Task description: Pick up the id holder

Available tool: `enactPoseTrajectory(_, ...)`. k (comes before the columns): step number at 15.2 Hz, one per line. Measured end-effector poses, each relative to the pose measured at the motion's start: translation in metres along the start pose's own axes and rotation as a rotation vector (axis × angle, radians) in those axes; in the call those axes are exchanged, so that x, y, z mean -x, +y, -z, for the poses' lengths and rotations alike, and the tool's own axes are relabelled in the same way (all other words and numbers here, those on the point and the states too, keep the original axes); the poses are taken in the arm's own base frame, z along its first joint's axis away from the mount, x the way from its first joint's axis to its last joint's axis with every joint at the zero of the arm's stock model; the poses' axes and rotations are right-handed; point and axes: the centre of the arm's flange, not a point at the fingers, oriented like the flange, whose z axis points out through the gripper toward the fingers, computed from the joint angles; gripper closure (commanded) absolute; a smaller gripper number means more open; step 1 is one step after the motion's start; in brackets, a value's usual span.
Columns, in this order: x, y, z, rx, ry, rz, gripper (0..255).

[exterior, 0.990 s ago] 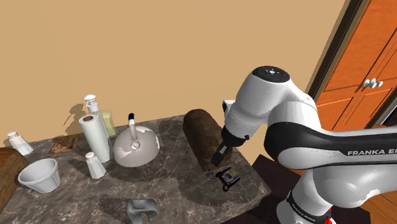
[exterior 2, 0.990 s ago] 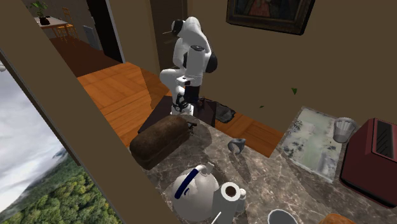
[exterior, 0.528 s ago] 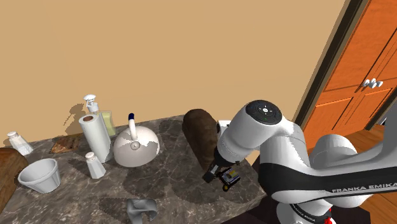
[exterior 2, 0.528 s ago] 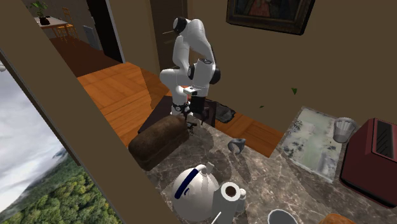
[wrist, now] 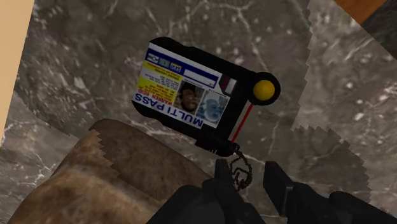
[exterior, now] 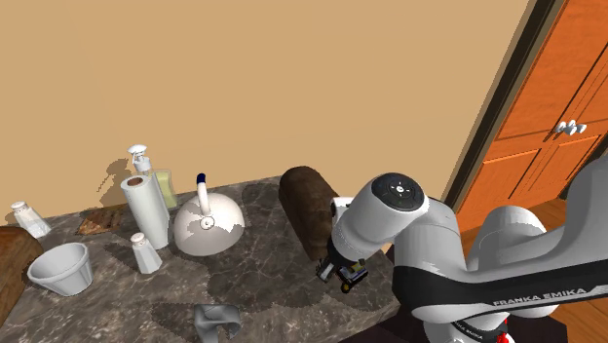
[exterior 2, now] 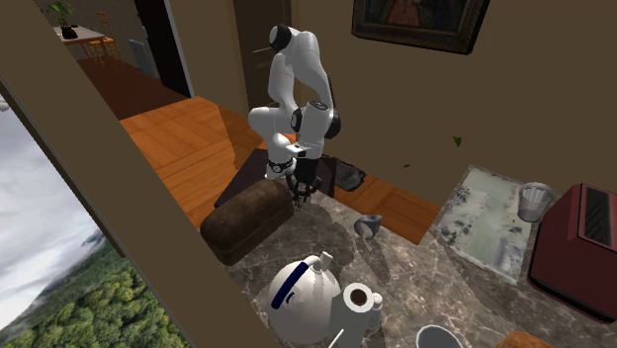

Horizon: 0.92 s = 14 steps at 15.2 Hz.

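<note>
1. The id holder (wrist: pixel 191 95) lies flat on the marble desk (wrist: pixel 89 51), near its edge and just beside the brown block (wrist: pixel 114 178) — card face up, yellow knob (wrist: pixel 264 90) at one end.
2. The pincer (wrist: pixel 249 173) hovers low over it, fingers spread and clasping nothing. The small chain (wrist: pixel 242 168) sits between the tips.
3. The chain looks a poor hold — better to move on over the dark case and turn the wrist so the fingers straddle its narrow side.
4. On the way down, keep the finger nearer the brown block clear of it.
5. Descend until the tips almost meet the desk, then close firmly. A flat case offers little edge, so lift slowly.
</note>
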Motion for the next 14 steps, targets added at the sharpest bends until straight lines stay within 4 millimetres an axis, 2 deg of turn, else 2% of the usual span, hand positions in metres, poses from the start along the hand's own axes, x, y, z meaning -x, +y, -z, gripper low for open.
enactPoseTrajectory(8,0.000,0.000,0.000,-0.001,0.001,0.000,255)
enactPoseTrajectory(14,-0.007,0.004,0.024,0.000,0.001,0.000,255)
